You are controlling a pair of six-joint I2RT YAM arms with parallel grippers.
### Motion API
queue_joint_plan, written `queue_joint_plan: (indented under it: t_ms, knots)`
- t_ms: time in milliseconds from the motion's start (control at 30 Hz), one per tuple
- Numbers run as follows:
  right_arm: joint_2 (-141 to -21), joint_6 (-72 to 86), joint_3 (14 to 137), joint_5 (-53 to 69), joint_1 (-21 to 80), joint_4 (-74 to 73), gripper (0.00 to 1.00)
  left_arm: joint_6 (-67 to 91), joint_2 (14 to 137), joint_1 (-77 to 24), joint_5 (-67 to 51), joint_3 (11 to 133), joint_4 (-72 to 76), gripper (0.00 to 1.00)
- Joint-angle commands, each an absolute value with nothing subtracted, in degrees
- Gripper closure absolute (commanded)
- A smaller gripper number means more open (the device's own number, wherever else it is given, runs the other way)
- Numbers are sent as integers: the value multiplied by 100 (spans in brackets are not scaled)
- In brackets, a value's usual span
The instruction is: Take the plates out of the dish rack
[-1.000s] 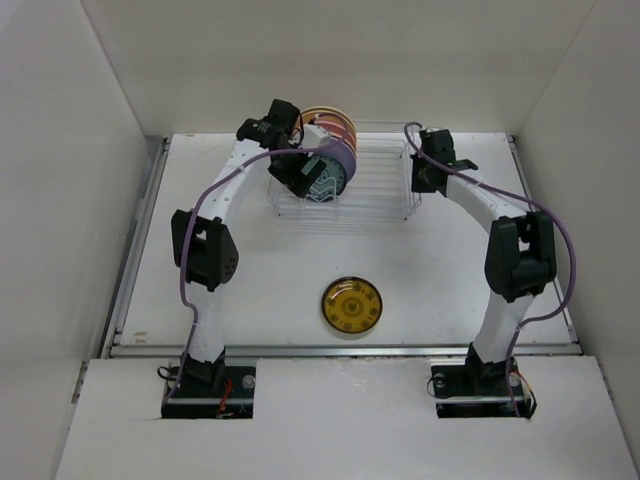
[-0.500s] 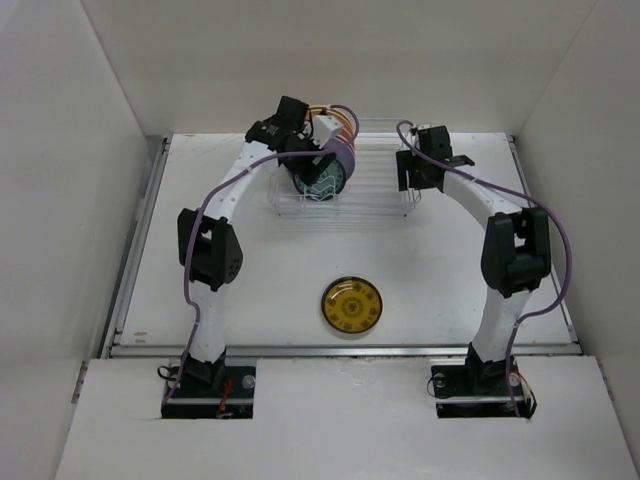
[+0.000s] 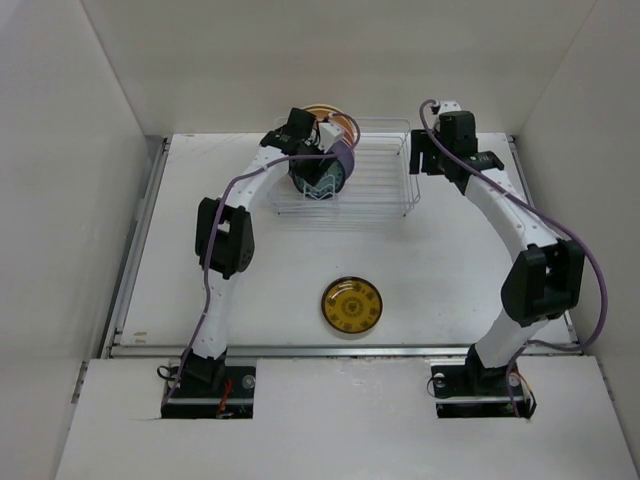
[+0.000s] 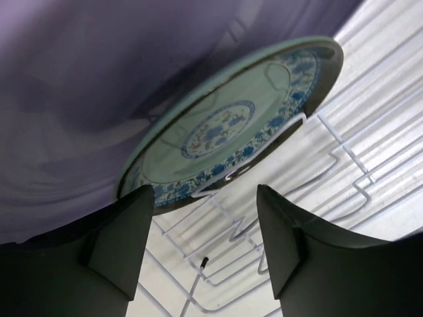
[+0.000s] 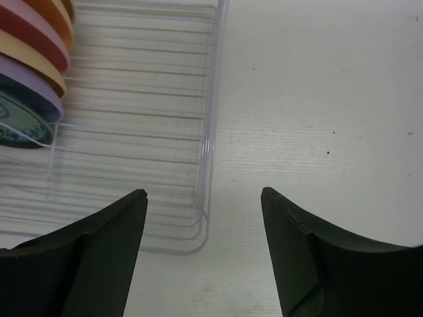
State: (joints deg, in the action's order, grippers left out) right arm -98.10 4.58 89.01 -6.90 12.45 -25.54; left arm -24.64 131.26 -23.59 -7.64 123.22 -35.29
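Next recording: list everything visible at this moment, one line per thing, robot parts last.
dish rack: one, white wire, far middle of the table.
blue-green plate: one, patterned, on edge at the front of the row at the rack's left end.
lavender plate: one, plain, on edge right behind it.
other plates: cream, pink and orange edges further back in the row; exact count unclear.
amber-yellow plate: one, patterned, flat on the table, apart from the rack.
table: one, white.
left end effector: black fingers, open, at the blue-green plate's rim.
right end effector: black fingers, open, empty, over the rack's right edge.
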Motion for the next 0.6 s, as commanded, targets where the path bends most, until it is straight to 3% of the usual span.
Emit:
queue_joint_plan:
  t_ms: [0, 100, 333, 567]
  knots:
    - [-9370, 633, 8720, -387, 1266, -2566, 24, -2163, 13148, -2110, -842, 12612, -3050, 40]
    - [-9018, 686, 8544, -255, 1266, -2566, 24, -2030, 13148, -2048, -844, 12612, -3050, 42]
    - [-8780, 686, 8543, -149, 1266, -2751, 24, -2267, 12077, -2048, -1072, 11551, -2349, 26]
    - [-8832, 686, 8490, -35, 1266, -2751, 24, -2408, 12129, -2048, -1011, 11856, -2646, 22]
